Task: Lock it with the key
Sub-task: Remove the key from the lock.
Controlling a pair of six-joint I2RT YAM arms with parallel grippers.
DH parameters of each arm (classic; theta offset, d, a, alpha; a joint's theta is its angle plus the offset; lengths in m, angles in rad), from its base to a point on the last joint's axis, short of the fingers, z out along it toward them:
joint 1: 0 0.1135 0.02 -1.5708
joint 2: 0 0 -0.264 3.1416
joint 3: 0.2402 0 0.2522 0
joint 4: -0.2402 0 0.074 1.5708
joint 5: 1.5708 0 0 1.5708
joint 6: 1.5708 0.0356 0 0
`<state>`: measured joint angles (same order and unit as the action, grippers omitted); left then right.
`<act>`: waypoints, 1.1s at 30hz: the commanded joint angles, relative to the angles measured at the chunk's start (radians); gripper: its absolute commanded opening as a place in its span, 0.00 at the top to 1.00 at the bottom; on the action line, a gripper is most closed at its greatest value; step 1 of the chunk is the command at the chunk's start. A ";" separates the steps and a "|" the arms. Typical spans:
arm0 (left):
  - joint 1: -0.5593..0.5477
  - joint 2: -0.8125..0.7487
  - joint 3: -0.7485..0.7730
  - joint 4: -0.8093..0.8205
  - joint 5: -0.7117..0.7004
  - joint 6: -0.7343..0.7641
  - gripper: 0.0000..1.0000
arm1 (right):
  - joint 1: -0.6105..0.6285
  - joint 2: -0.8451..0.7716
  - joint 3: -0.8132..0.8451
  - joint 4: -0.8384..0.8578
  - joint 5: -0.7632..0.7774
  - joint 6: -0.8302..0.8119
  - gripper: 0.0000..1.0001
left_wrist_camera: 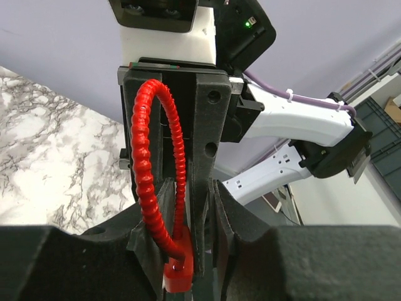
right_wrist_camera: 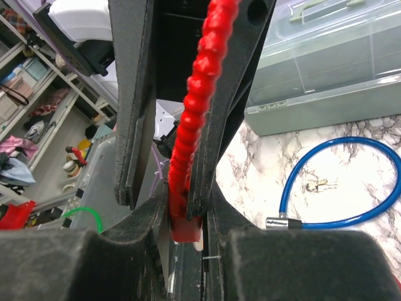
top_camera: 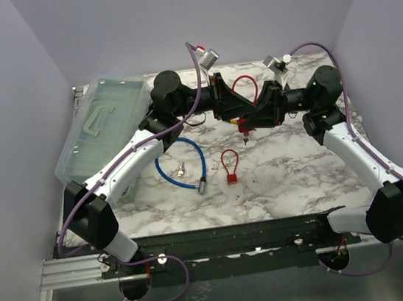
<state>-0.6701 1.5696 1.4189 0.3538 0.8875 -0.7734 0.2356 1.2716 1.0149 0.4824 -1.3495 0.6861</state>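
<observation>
A red lock with a ribbed red cable loop point(top_camera: 245, 77) is held up above the middle of the table, where both grippers meet. My right gripper point(top_camera: 255, 117) point(right_wrist_camera: 188, 207) is shut on the red lock's body point(right_wrist_camera: 185, 227). My left gripper point(top_camera: 235, 112) point(left_wrist_camera: 191, 194) straddles the same red lock point(left_wrist_camera: 141, 138) from the other side. Its jaws are narrow, with a gap still showing beside the lock. One finger of each gripper lies between the other's fingers. Small keys point(top_camera: 182, 170) point(right_wrist_camera: 318, 184) lie on the table inside a blue cable loop point(top_camera: 201, 156) point(right_wrist_camera: 341, 221).
A second red lock point(top_camera: 231, 178) lies on the marble table in front of the grippers. A clear plastic box point(top_camera: 101, 119) point(right_wrist_camera: 326, 69) stands at the back left. The table is walled on three sides.
</observation>
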 commanded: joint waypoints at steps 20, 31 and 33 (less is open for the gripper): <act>0.072 -0.028 0.024 0.090 -0.034 -0.130 1.00 | 0.008 -0.041 0.020 -0.116 0.056 -0.092 0.33; 0.105 -0.054 -0.009 0.183 -0.118 -0.263 1.00 | 0.008 -0.060 -0.044 -0.019 0.202 -0.018 0.38; 0.106 -0.052 -0.008 0.190 -0.124 -0.265 1.00 | 0.008 -0.059 -0.051 0.006 0.224 0.001 0.39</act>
<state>-0.5587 1.5593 1.4120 0.4767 0.8124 -1.0080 0.2367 1.2198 0.9840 0.4175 -1.1980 0.6441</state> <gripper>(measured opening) 0.049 0.621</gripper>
